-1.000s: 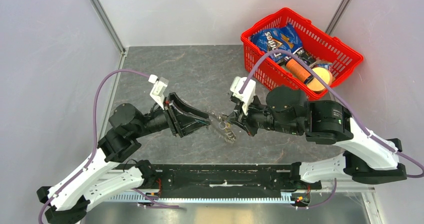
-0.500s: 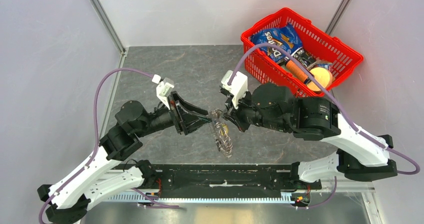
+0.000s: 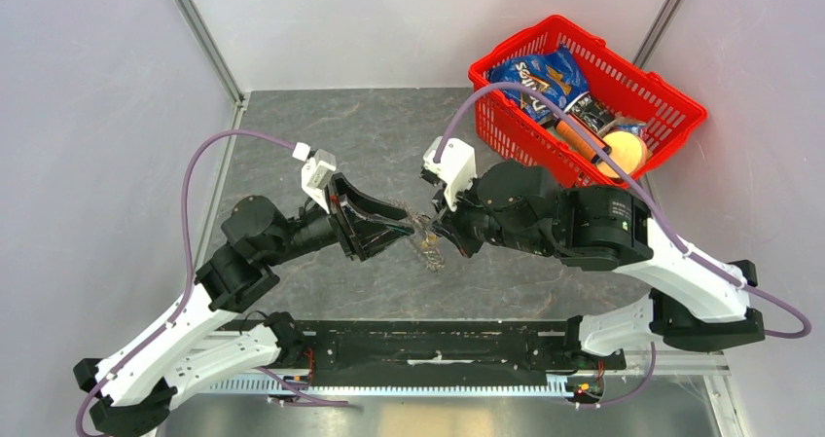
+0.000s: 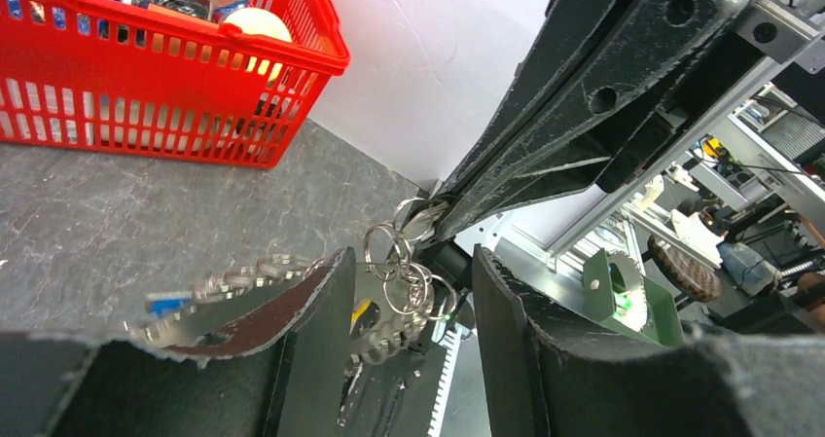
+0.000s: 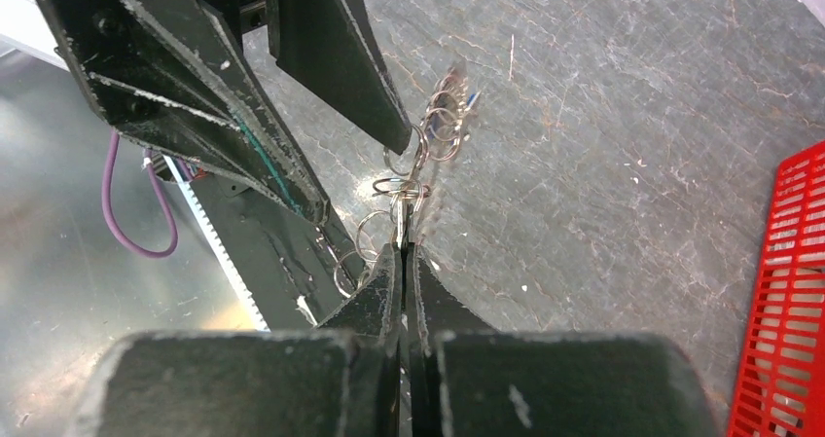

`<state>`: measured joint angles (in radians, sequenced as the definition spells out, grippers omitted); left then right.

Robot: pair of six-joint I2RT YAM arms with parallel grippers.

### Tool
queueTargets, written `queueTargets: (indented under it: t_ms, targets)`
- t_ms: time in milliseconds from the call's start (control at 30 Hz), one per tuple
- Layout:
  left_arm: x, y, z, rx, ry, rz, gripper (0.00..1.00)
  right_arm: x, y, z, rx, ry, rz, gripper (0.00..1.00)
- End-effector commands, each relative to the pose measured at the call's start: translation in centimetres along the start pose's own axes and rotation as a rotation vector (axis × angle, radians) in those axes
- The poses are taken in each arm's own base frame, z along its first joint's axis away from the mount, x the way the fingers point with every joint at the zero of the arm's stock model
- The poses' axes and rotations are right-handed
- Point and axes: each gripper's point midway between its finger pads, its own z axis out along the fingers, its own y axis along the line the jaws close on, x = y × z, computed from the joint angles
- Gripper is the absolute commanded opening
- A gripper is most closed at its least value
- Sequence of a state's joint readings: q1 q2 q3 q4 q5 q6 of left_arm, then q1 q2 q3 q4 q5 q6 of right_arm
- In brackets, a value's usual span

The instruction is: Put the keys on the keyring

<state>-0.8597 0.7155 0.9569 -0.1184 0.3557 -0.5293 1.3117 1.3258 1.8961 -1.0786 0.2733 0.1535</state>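
Metal keyring (image 5: 407,186) at tip of right hand (image 5: 402,249)

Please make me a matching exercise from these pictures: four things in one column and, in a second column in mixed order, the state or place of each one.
Things
1. left black two-finger tool
2. right black two-finger tool
3. red plastic lattice basket
4. bunch of silver metal rings and keys

States and places
a. hangs from the tip of a closed tool
b. stands at the far right corner of the grey stone-look table
c. fingers wide apart
d. fingers pinched shut on one thin ring

Right pairs: 1-c, 2-d, 3-b, 4-a.
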Motion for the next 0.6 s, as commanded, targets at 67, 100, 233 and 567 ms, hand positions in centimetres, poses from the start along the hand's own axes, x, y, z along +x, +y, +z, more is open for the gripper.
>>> queueTargets:
  t_ms: [67, 100, 233, 567]
  targets:
    - [-1.42, -1.43, 0.3, 0.077, -0.039, 0.075, 0.54, -2.68, -0.27, -0.93, 0.016, -0.088, 0.051, 0.0]
    - [-1.43, -1.45, 0.31, 0.078, -0.039, 0.076, 0.54, -2.74, -0.28, -0.94, 0.018, -0.089, 0.054, 0.0]
    - [-1.23, -1.51, 0.4, 0.092, -0.035, 0.09, 0.53, -2.95, -0.33, -0.94, 0.025, -0.088, 0.065, 0.0]
    - [-0.71, -1.36, 0.58, 0.102, -0.016, 0.114, 0.37, -3.31, 0.02, -0.9, 0.011, -0.087, 0.073, 0.0]
